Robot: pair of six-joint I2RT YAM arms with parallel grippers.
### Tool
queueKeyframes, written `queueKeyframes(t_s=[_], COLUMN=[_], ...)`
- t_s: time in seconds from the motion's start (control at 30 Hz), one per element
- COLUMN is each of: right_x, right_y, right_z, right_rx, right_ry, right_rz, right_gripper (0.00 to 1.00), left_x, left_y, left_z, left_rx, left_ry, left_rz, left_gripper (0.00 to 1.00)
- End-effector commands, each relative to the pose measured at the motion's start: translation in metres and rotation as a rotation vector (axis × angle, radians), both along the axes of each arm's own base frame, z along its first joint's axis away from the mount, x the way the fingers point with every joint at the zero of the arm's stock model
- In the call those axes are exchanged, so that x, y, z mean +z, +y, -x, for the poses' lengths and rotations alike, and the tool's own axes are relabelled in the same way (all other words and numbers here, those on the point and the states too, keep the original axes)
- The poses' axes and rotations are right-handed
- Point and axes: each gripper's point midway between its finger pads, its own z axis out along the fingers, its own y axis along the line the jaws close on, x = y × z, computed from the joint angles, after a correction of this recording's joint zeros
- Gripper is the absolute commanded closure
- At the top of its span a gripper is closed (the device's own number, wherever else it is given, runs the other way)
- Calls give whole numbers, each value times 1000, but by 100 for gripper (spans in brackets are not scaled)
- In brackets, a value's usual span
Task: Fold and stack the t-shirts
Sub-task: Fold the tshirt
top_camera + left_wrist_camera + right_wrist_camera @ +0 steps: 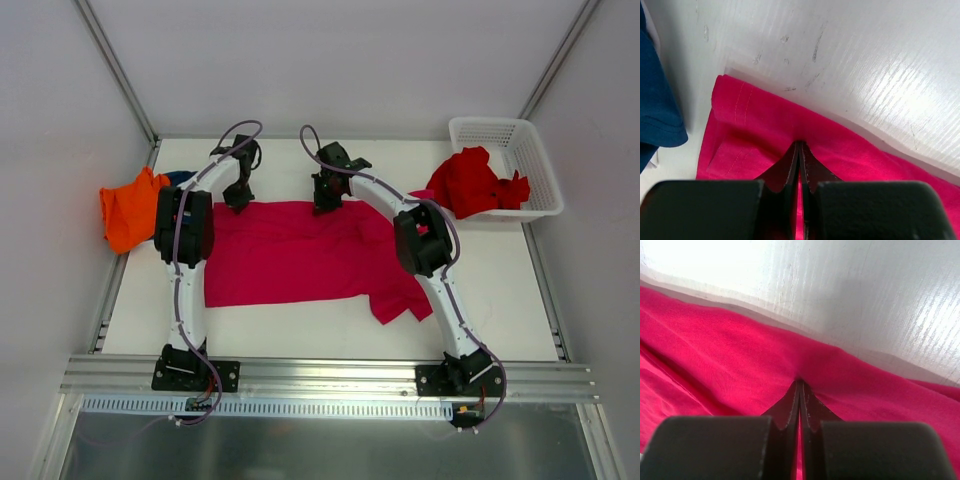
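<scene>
The left gripper point(799, 146) and right gripper point(800, 383) each pinch the far edge of the magenta-pink shirt point(300, 250). Its long axis runs crosswise, and its body lies on the near side of that edge.

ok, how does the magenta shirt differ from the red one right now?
The magenta shirt lies spread flat mid-table; the red shirt is bunched, spilling over the basket rim. The left gripper and right gripper pinch the magenta shirt's far edge; no gripper touches the red shirt. Neither is stacked yet.

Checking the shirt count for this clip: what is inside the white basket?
A bunched bright red t-shirt fills the near part of the white basket, spilling over its left rim. Whatever lies beneath the shirt is covered.
</scene>
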Motion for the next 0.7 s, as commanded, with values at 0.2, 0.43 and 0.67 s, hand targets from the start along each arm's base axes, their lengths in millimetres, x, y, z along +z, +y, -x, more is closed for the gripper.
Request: queueKeyframes(t_s=[0.2, 0.43, 0.67], right_x=[-11, -18, -20], right_y=[-16, -23, -28], right_z=[4, 1, -1], right_rx=[-14, -34, -37], right_ry=[45, 60, 73], right_rz=[62, 82, 91], right_gripper=[100, 100, 100], left_x=[5, 10, 43], left_y=[10, 16, 15], left_z=[60, 87, 92], left_rx=[25, 39, 32], left_ry=[85, 74, -4], left_rz=[-17, -35, -16], left_gripper=[100, 100, 100])
